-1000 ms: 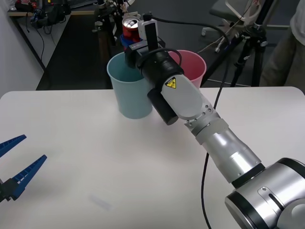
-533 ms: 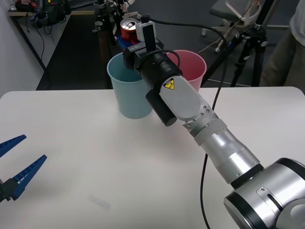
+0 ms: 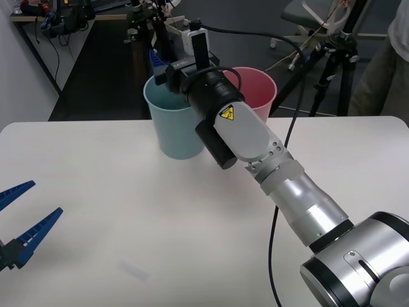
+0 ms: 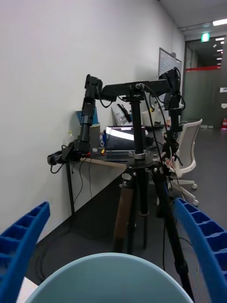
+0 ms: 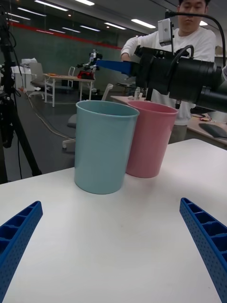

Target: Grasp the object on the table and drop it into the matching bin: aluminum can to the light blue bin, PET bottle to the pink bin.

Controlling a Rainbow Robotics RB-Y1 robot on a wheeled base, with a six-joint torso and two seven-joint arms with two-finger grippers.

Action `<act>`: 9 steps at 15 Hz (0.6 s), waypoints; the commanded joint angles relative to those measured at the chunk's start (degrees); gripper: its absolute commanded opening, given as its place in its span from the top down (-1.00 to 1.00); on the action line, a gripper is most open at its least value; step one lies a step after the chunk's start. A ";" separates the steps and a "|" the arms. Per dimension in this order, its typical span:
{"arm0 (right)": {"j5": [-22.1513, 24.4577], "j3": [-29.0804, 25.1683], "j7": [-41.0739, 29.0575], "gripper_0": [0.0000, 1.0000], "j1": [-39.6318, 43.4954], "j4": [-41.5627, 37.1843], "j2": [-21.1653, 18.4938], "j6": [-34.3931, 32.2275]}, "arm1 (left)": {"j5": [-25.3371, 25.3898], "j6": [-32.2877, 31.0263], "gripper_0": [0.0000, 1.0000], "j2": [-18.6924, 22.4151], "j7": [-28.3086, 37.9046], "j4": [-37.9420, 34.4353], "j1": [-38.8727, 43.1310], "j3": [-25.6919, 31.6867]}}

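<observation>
Right gripper [image 4: 111, 206]: poised directly above the mouth of the tall pale blue tapered plastic bin [image 3: 171, 131], blue ribbed fingers [image 4: 21, 239] spread wide apart, one to each side of the bin's round rim as seen from the right wrist. Reached there by the right arm, stretched across the large white flat tabletop with rounded corners [image 3: 128, 211] from 5 o'clock toward 12 o'clock in the front view.

Pale blue bin: upright on the tabletop toward 12 o'clock, near the far edge. Tall pink tapered plastic bin [image 3: 261, 96]: upright at 3 o'clock of the blue one, walls touching or nearly so, partly hidden behind the right arm's black wrist housing.

Left gripper [image 3: 46, 198]: parked low at 8 o'clock of the tabletop, well apart from both bins, blue fingers parted wide and pointed toward the two bins.

Black camera tripod [image 4: 137, 189]: standing on the floor beyond the bins, at 12 o'clock past the tabletop's far edge.
</observation>
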 commanded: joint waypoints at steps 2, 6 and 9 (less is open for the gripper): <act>-0.02 0.00 0.07 -1.00 0.01 0.00 0.00 -0.01 | 0.00 0.00 -1.00 0.00 0.00 0.00 0.00 0.00; -0.46 -0.17 0.51 -1.00 0.10 -0.79 -0.18 -0.01 | 0.00 0.00 -1.00 0.00 0.00 0.00 0.00 0.00; -1.08 -0.26 1.04 -1.00 3.79 -6.42 -1.67 -1.94 | 0.00 0.00 -1.00 0.00 0.00 0.00 0.00 0.00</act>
